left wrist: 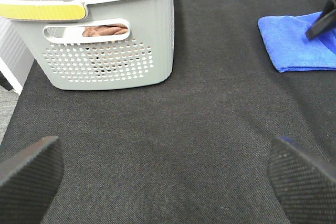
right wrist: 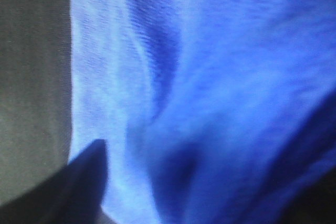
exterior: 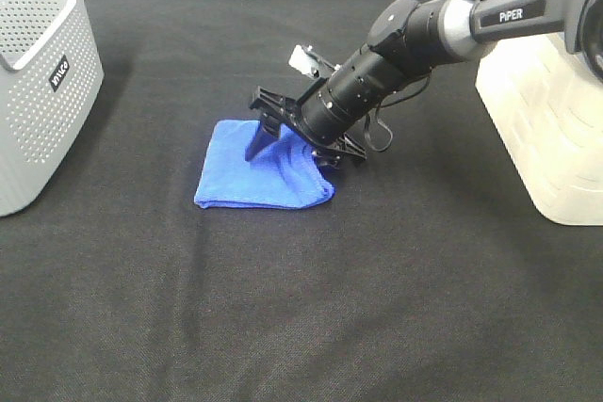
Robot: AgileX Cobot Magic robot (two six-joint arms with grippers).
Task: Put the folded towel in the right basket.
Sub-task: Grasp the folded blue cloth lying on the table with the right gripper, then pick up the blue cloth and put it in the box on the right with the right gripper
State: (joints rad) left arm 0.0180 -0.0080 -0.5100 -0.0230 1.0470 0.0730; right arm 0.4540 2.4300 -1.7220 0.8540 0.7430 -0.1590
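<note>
The folded blue towel (exterior: 254,176) lies on the black cloth at the table's middle. My right gripper (exterior: 294,151) is down on the towel's right part, jaws spread, with cloth bunched up between the fingers. The right wrist view is filled by the towel (right wrist: 210,77), with one dark finger (right wrist: 79,182) at its edge. The white right basket (exterior: 546,138) stands at the right edge. My left gripper (left wrist: 167,182) is open and empty over bare cloth, well away from the towel (left wrist: 294,45); it is out of the exterior high view.
A grey perforated basket (exterior: 38,91) stands at the left edge. The left wrist view shows it (left wrist: 105,61) holding other folded cloths. Black cloth (exterior: 301,308) covers the table.
</note>
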